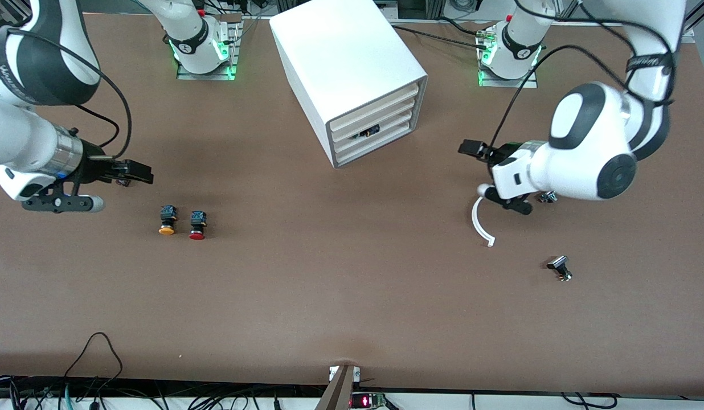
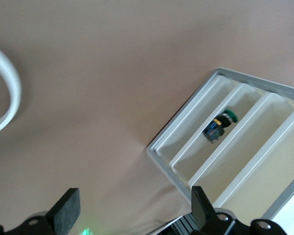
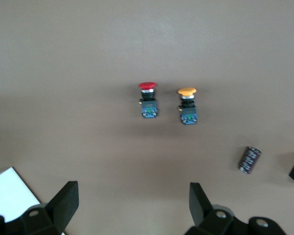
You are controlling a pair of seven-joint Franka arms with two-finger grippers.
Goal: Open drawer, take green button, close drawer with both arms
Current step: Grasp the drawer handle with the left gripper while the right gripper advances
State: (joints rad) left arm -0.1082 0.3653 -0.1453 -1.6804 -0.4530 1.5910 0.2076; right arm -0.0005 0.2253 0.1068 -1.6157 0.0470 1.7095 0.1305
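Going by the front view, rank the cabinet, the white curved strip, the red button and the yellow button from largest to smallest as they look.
1. Cabinet, by far the largest.
2. White curved strip, long but thin.
3. Red button and yellow button: side by side, about the same nearness to the camera, and they look alike in size, so no order between them.

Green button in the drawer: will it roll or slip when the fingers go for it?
The green button lies on its side in a narrow drawer compartment, so it could probably roll a little, though the round cap and boxy body should limit that. Walls close alongside likely stop it but crowd the fingers. It looks small, rigid plastic, probably light; the smooth cap may slip, the squarer body seems safer.
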